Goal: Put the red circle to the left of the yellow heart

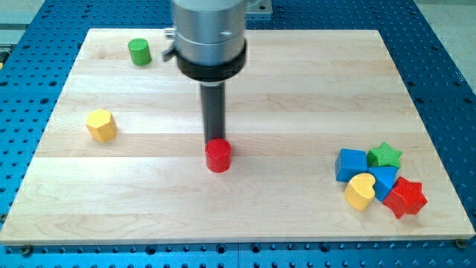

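The red circle (218, 156) is a short red cylinder near the middle of the wooden board (149, 201). The yellow heart (360, 191) lies at the view's lower right, in a cluster of blocks, well to the right of the red circle. My tip (215, 141) stands just behind the red circle, at its top edge in the view, touching or almost touching it. The rod rises from there to the arm's grey and black body at the view's top.
Around the yellow heart sit a blue cube (351, 164), a green star (385, 155), a blue block (384, 181) and a red star (405, 197). A yellow hexagon block (101, 125) lies at the left. A green cylinder (139, 52) stands at the top left.
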`<state>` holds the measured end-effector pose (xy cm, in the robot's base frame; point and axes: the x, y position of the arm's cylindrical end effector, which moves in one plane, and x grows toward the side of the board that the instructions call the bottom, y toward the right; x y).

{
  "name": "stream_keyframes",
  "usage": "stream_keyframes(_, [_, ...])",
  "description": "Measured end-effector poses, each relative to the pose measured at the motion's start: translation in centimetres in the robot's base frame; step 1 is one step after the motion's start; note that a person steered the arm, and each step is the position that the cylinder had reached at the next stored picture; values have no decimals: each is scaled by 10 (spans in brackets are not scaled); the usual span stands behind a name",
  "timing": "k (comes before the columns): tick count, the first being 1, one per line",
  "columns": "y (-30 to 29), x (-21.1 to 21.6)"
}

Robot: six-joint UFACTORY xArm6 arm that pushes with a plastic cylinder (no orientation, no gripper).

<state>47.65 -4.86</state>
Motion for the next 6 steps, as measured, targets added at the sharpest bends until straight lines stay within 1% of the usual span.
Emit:
stream_keyframes(1, [-24,4])
stream_keyframes(2, [3,21])
stream_keyframes(3, [56,34])
stream_keyframes(4, [15,37])
stream_keyframes(5, [44,56])
stream_keyframes(6, [107,62])
